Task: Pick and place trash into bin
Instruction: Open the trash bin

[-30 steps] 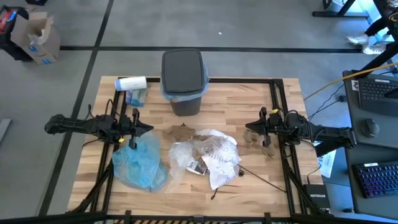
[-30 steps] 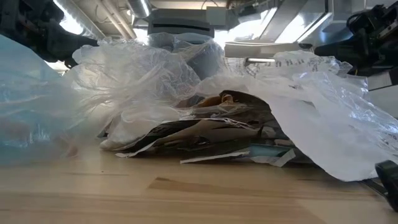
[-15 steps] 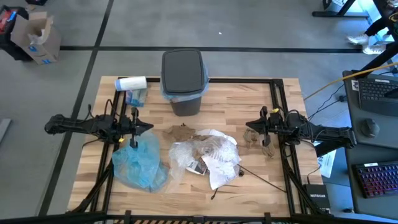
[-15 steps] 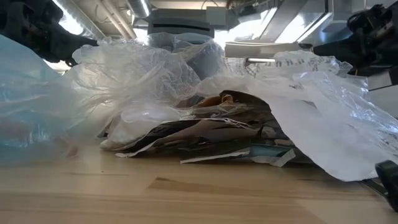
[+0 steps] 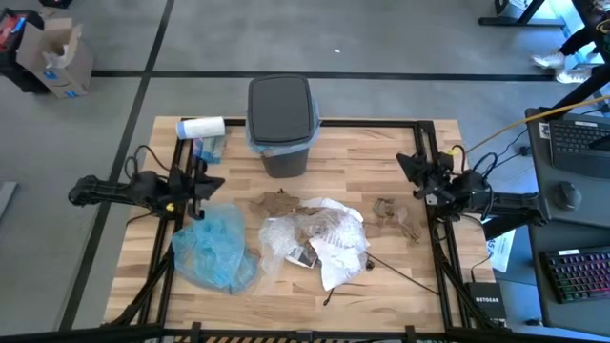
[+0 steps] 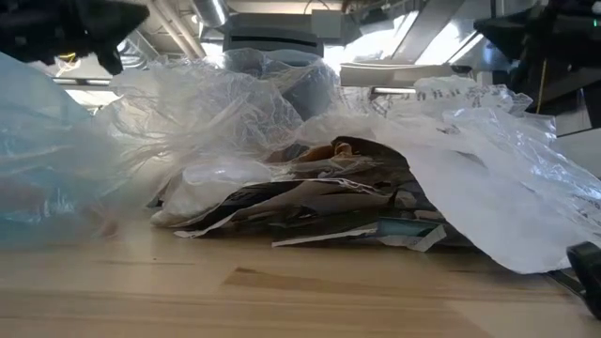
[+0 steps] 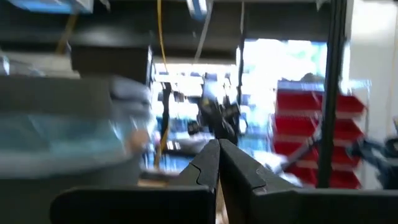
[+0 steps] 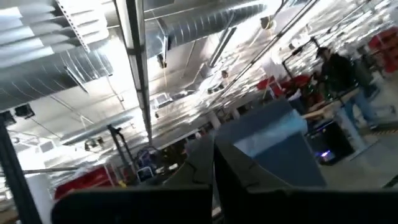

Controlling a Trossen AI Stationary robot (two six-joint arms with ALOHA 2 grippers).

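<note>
1. The trash (image 5: 310, 238) lies heaped at the centre of the wooden tabletop (image 5: 381, 152) in the high view: crumpled white and clear plastic, brown paper, and a printed packet low in the pile.
2. A thin dark stick (image 5: 396, 271) runs out from the pile toward the lower right of the high view.
3. A small brown crumpled scrap (image 5: 396, 214) lies apart from the heap, right of centre.
4. A light blue plastic bag (image 5: 214, 248) lies at the lower left of the tabletop, just beside the heap.
5. The bin (image 5: 281, 124) stands at the top centre of the tabletop, its grey lid on and blue liner showing under the rim.
6. The left gripper (image 5: 212, 186) sits at the left, just above the blue bag in the high view; its fingers (image 7: 208, 168) are pressed together and hold nothing.
7. The right gripper (image 5: 405, 164) is at the right edge, up and right of the brown scrap and well apart from the heap; its fingers (image 8: 199, 162) are together and empty.
8. In the low view the trash fills the middle, with the bin behind it at top centre.
</note>
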